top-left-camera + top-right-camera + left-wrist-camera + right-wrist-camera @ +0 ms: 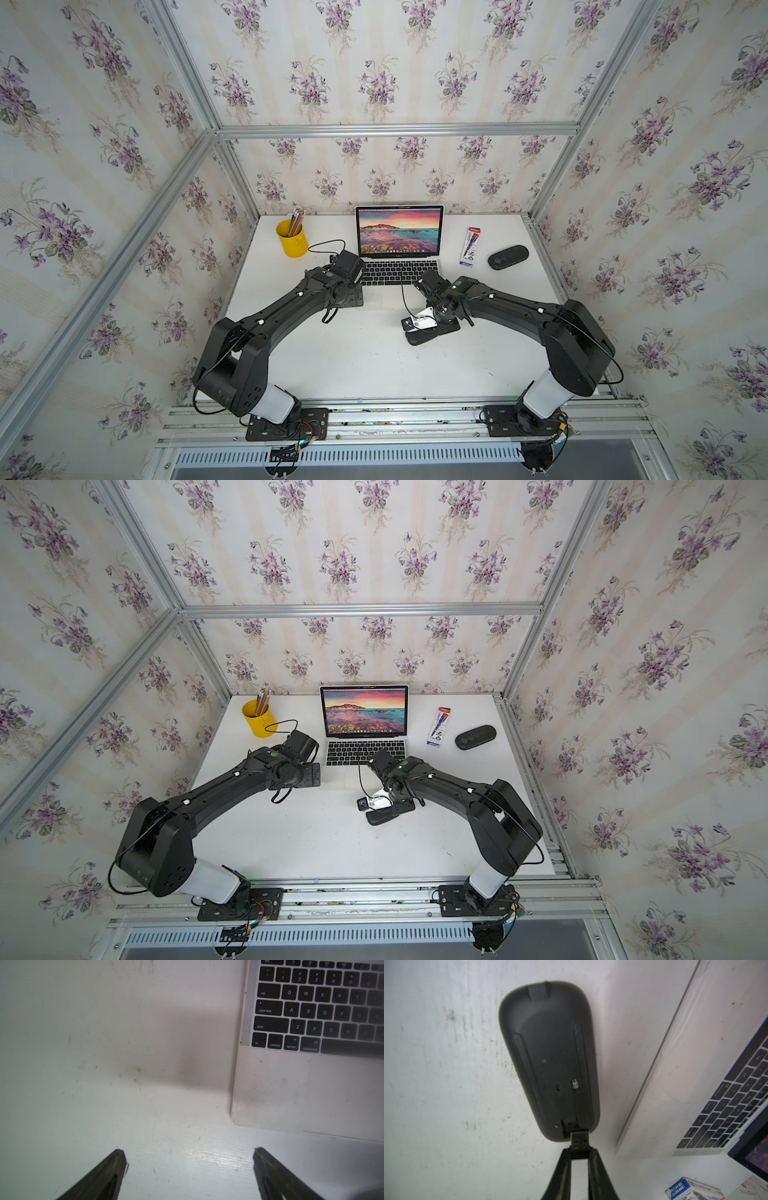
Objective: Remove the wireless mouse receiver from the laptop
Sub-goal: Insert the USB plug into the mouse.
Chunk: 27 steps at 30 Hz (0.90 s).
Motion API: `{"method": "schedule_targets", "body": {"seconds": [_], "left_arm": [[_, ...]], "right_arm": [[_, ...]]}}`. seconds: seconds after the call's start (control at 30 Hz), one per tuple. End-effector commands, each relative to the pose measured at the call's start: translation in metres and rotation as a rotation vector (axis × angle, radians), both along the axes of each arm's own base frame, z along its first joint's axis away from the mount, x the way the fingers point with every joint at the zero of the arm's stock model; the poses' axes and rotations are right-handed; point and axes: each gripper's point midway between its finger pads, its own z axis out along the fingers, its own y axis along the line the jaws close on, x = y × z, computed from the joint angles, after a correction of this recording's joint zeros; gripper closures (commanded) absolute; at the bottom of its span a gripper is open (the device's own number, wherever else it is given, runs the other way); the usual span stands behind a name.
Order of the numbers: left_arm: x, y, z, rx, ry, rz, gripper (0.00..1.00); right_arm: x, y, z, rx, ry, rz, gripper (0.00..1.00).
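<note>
Your right gripper (579, 1150) pinches the receiver (579, 1138), already out of the laptop (675, 1076) and just in front of it, at the upturned mouse's (550, 1053) slot. Next, likely: slide it in straight. Your left gripper (189, 1153) hangs open beside the laptop.

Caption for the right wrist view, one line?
Right gripper pinches the wireless mouse receiver at the end slot of the upturned mouse, laptop alongside.

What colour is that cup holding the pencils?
Yellow; the cup shows best in a top view.
</note>
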Motion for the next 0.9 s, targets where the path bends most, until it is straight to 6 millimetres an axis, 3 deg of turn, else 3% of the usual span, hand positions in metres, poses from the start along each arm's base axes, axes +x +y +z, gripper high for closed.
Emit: {"method": "schedule_targets", "body": {"seconds": [0.0, 0.87], "left_arm": [[0.001, 0.001, 0.001, -0.001, -0.008, 0.003, 0.01], [0.001, 0.001, 0.0, 0.006, -0.009, 0.0, 0.01]], "right_arm": [[-0.002, -0.006, -0.004, -0.028, 0.006, -0.015, 1.0], [-0.003, -0.007, -0.014, -0.046, 0.038, -0.015, 1.0]]}}
